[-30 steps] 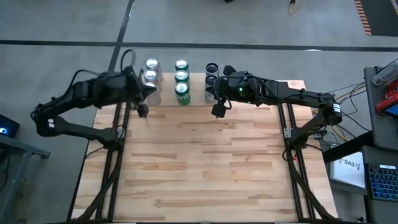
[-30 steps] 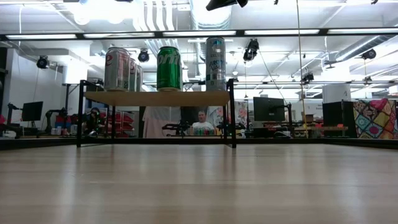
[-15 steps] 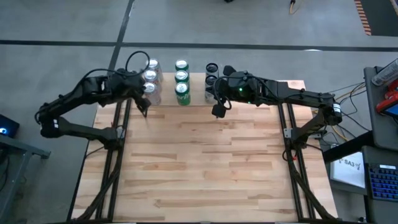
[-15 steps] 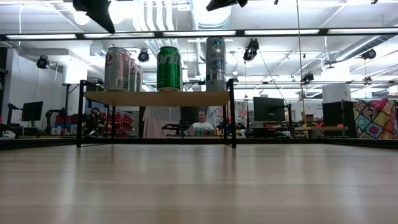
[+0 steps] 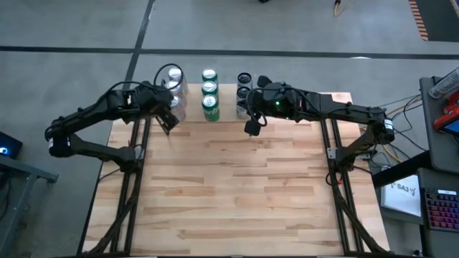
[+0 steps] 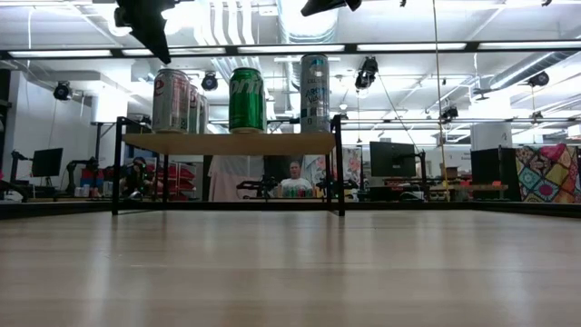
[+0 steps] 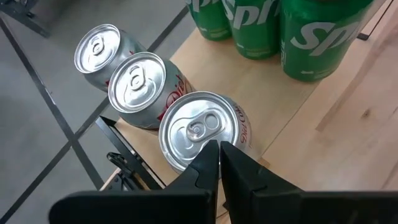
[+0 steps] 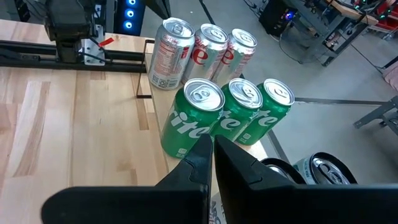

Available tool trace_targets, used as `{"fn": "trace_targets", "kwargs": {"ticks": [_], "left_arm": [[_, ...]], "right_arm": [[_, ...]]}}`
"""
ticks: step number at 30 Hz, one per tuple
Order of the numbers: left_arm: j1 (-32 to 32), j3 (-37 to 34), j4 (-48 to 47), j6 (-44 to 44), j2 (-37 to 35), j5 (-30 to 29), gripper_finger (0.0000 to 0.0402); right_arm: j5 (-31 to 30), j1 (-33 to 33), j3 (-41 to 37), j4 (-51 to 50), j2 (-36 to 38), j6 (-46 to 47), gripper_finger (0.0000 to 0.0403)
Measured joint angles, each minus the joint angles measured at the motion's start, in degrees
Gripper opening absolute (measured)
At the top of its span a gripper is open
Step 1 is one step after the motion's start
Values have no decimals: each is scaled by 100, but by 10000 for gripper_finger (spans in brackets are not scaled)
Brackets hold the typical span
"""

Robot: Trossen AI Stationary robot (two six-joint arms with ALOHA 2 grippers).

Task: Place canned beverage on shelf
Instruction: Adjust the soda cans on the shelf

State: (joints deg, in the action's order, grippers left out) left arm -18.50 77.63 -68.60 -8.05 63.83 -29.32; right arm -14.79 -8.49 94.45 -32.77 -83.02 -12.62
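The shelf (image 6: 231, 143) stands at the table's far edge on thin black legs. On it stand three rows of cans: silver cans (image 5: 174, 87) at its left, green cans (image 5: 209, 92) in the middle, and blue-and-dark cans (image 5: 244, 89) at its right. My left gripper (image 7: 219, 148) is shut and slants down just above the nearest silver can (image 7: 200, 129); in the low view its tip (image 6: 164, 57) stands clear of that can's top. My right gripper (image 8: 210, 142) is shut too. It hangs high in front of the blue-and-dark cans and holds nothing.
The bare wooden tabletop (image 5: 237, 186) stretches from the shelf to the near edge. Black frame rails (image 5: 133, 179) run along both of its sides. Beyond the table lies the workshop room, where a person (image 6: 292, 173) is seated far behind the shelf.
My left gripper has come down toward the silver cans at the shelf's left end and shifted slightly toward the table's left, tipping its shut fingers more steeply downward. In the low view it has entered from the top. The cans and my right arm have kept still.
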Motion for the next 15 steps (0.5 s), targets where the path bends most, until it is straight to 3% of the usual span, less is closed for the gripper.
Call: {"fn": "trace_targets", "kwargs": {"ticks": [15], "left_arm": [[1, -13, 11, -103, 237, -35, 0]], "right_arm": [[24, 0, 0, -142, -2, 6, 9]]}}
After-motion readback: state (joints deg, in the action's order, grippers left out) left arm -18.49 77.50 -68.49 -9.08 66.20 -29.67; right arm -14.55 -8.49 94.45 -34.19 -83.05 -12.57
